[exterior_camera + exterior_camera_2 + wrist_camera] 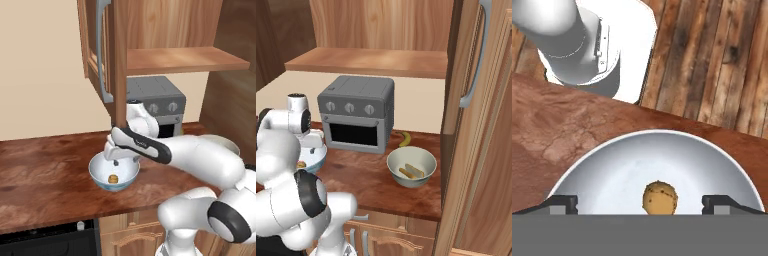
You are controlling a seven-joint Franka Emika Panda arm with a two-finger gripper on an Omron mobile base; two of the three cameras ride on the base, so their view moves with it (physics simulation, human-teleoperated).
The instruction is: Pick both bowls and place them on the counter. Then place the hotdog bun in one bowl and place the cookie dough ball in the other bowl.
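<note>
Hovering just over the white bowl [114,175] on the counter [45,175]: gripper [640,202], jaws standing wide apart, holding nothing. Cookie dough ball [660,198] is lying inside that bowl, between the fingertips [562,203]. Hotdog bun [411,171] is resting in the pale grey-green bowl [411,166] beside the toaster oven [357,113]
</note>
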